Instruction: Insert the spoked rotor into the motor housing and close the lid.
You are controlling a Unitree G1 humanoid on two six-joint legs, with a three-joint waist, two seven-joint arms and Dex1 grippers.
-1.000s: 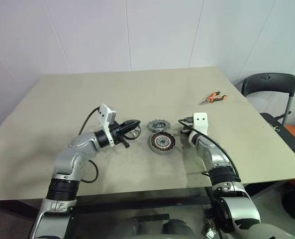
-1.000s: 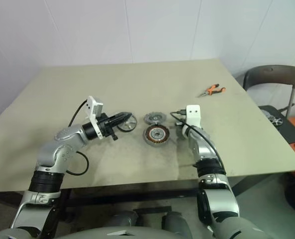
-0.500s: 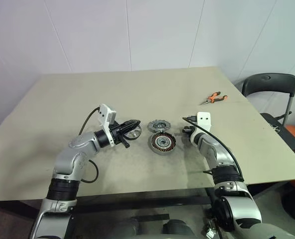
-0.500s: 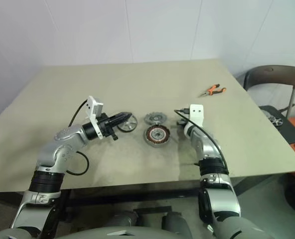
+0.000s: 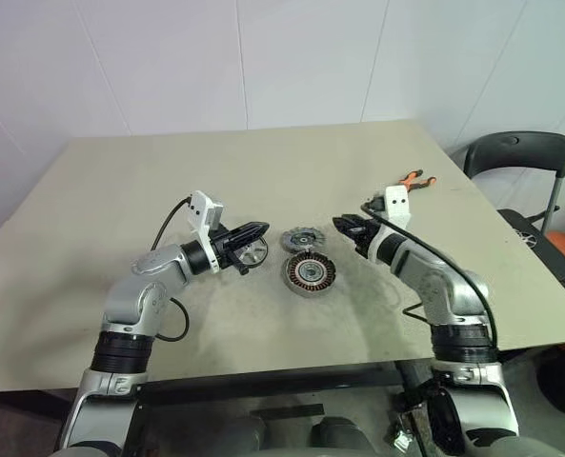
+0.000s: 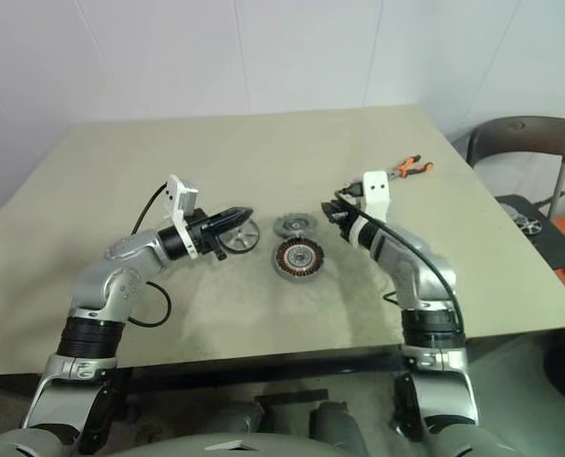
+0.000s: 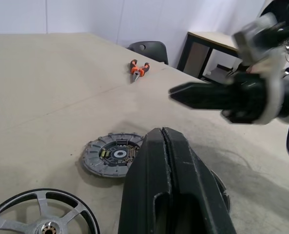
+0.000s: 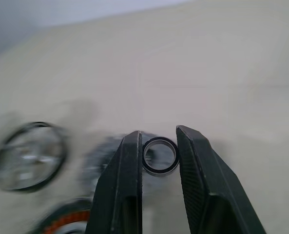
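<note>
- Right hand [image 5: 344, 227] has risen off the surface [image 5: 120, 181], gripping 1 small dark ring [image 8: 160, 155] above the motor housing [image 5: 309, 272].
- Left hand [image 5: 259, 231], closed and empty, hovers over the spoked rotor [image 5: 254, 252].
- Lid [image 5: 303, 239] lies behind the housing; rotor insertion not yet begun.

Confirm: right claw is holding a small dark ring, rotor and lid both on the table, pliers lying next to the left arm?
Not quite. The pliers lie on the right side, far from the left arm, as the left eye view shows. The rest holds: the right claw grips a small dark ring; rotor and lid are on the table.
</note>
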